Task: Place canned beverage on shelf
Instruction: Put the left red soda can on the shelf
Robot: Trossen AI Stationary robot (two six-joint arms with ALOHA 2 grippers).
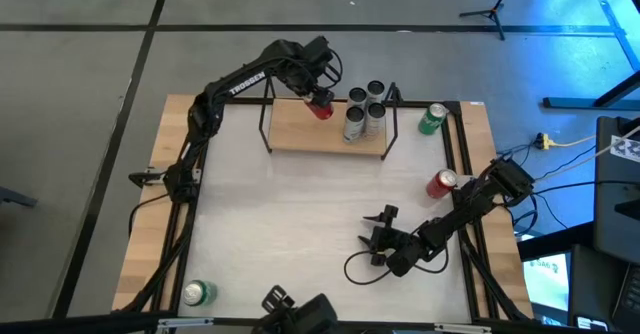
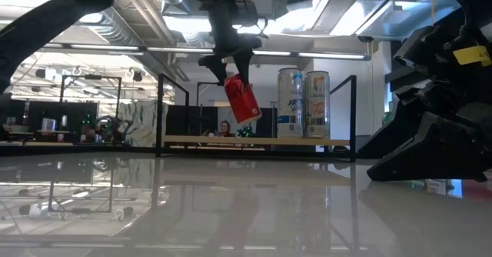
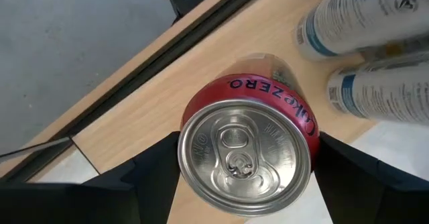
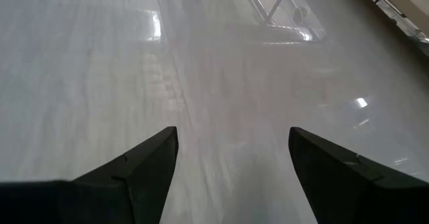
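Nearest us, our right gripper (image 1: 381,236) rests on the white table (image 1: 280,214), fingers spread. Farther off, our left gripper (image 1: 322,98) pinches the red can (image 2: 242,99), tilted just above the shelf (image 1: 300,132), left of four silver cans (image 1: 364,112).

Ceiling strip lights are glaring off the glossy white bench (image 2: 231,203), which is mirroring the shelf (image 2: 254,141) above it, while blue light is spilling across the floor beyond the bench's far right corner.
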